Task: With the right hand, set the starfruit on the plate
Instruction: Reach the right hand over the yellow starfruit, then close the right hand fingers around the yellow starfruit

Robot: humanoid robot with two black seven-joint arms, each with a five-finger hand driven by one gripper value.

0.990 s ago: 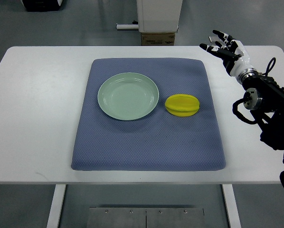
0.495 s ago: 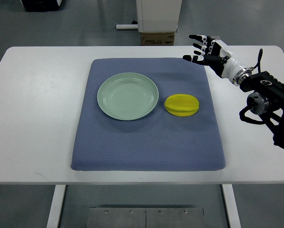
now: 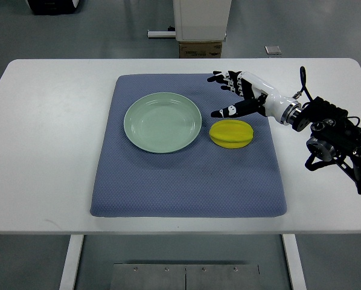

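Observation:
A yellow starfruit lies on the blue mat, just right of a pale green plate that holds nothing. My right hand hovers over the mat just behind the starfruit, fingers spread and holding nothing; its thumb points left along the fruit's far edge. Its arm comes in from the right edge. The left arm is out of view.
The mat covers the middle of a white table. A white pedestal with a cardboard box stands beyond the table's far edge. A small grey square lies on the floor behind.
My right hand has swung left and toward me from the table's back right corner, ending over the mat just behind the starfruit. The fruit and plate have not moved.

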